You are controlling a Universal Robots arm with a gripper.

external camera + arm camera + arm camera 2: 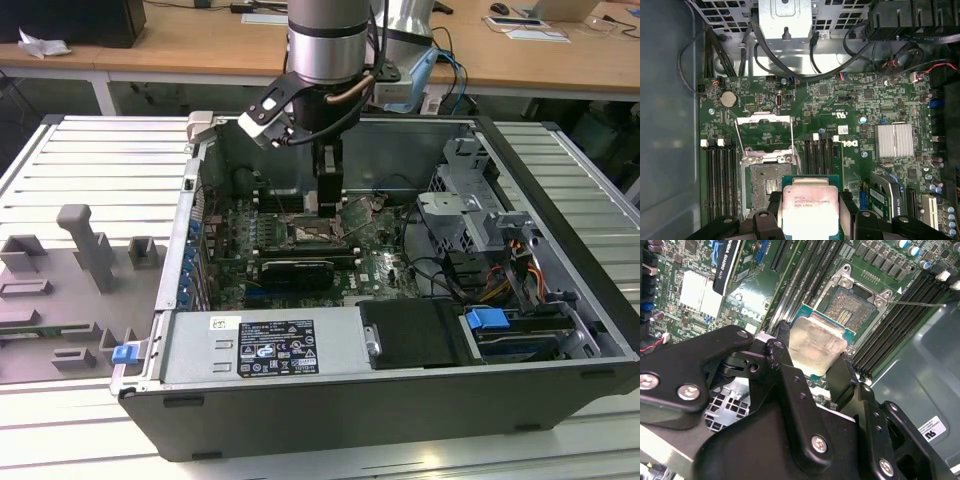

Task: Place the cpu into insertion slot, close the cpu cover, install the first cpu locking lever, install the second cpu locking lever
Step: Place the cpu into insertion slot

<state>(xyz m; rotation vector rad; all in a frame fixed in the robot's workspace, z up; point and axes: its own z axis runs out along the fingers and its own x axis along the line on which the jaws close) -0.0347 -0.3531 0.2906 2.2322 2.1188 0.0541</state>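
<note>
My gripper [810,212] is shut on the cpu [807,205], a pale square chip on a green carrier edge, with one black finger on each side. In the second wrist view the cpu [817,342] hangs above the board, just beside the insertion slot [850,310], apart from it. The insertion slot [765,186] lies bare, its dark contact field showing. The cpu cover [765,156] is swung open and stands at an angle past the slot. In the exterior view the gripper [328,205] reaches down into the computer case over the slot [315,232].
Long black memory slots [722,180] flank the socket on both sides. A thin lever rod [920,304] sticks out beside the socket. A silver heatsink [895,141], cables [790,70] and the drive cage [470,200] crowd the case. Grey fixtures [90,245] stand outside at the exterior view's left.
</note>
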